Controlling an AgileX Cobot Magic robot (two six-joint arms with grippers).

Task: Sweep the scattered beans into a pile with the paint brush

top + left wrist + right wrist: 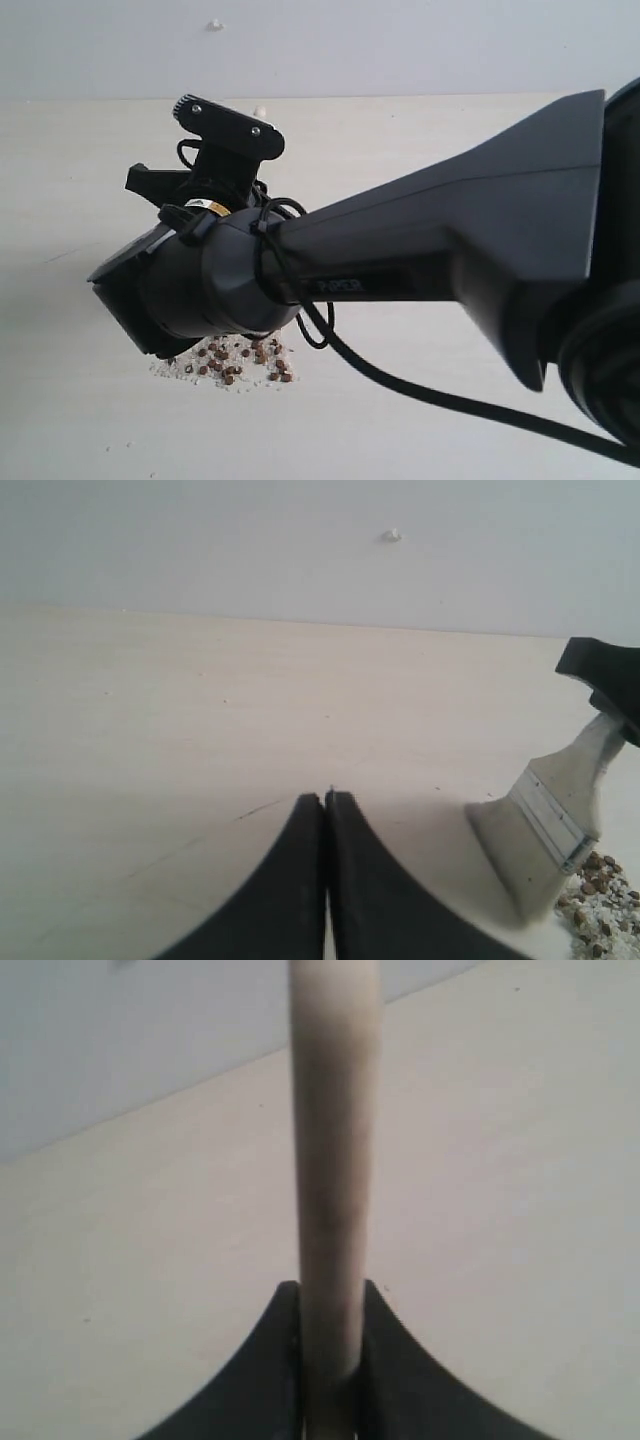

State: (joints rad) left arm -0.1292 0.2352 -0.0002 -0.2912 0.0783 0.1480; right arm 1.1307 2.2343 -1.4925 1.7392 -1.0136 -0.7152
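R gripper clenched on brush handle, a jaw tight on each side. L gripper closed, jaws pressed together, well above table. Brush tilted, bristles down on table just beside pile of beans w/ whitish grains. Ext view: pile partly hidden under R arm. Table's far edge meets wall, well apart from pile; open tabletop to the L and in front.

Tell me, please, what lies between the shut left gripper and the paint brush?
Only bare tabletop lies between the left gripper and the paint brush, as the left wrist view shows; the pile sits on the brush's far side.
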